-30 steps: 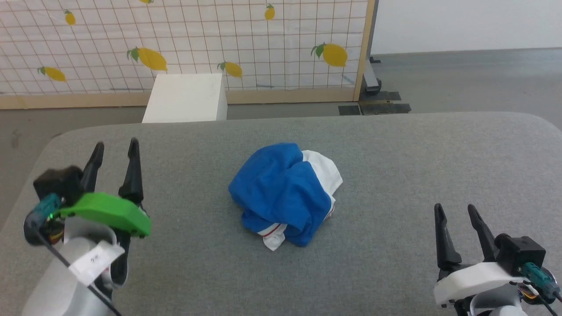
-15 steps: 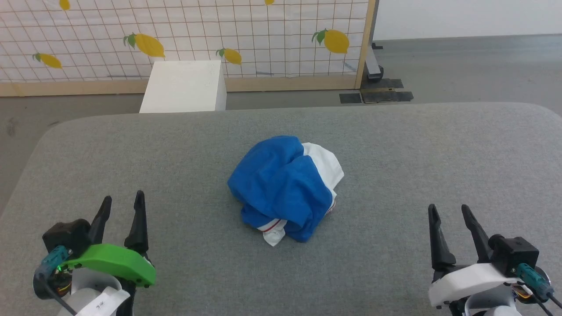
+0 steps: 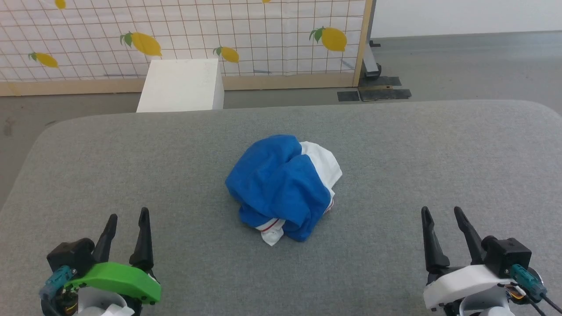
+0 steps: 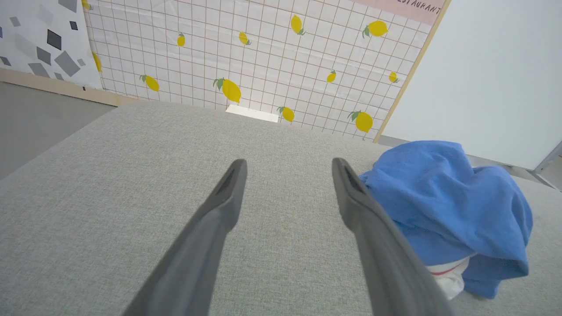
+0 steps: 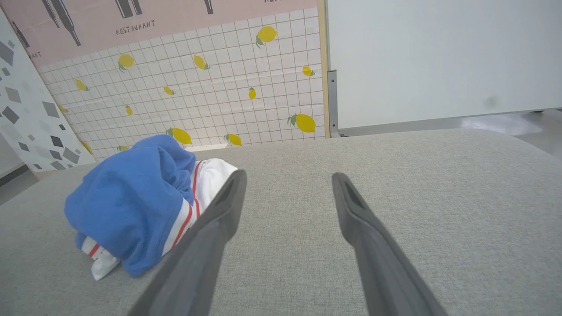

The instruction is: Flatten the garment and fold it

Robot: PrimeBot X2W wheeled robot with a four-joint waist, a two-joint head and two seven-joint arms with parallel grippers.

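Since 1 s ago the left gripper (image 3: 127, 213) has pulled back to the near-left corner. The cam tipped a bit too, so the bg shift isn't things moving. The right gripper (image 3: 441, 210) is approx. where it was, near-right. Both have jaws fully apart w/ nothing between them, and both are well clear of the shirt (image 3: 281, 188). The shirt sits mid-table (image 3: 417, 140), roughly centred between the arms. Risks, as I judge them: a pinch on the top of the ball would likely catch several layers at once, so lifting just hauls the whole lump instead of opening it. A grab on the loose white bit at the near edge could drag the shirt toward the near edge w/o spreading it. Soft jersey may also slip from narrow fingertips. Looks: a tight crumpled ball, blue body wrapped over the top, white sleeve fabric showing far-right and at the near edge, w/ red-and-white striped trim. No print visible, and can't tell where the collar or hem lie.
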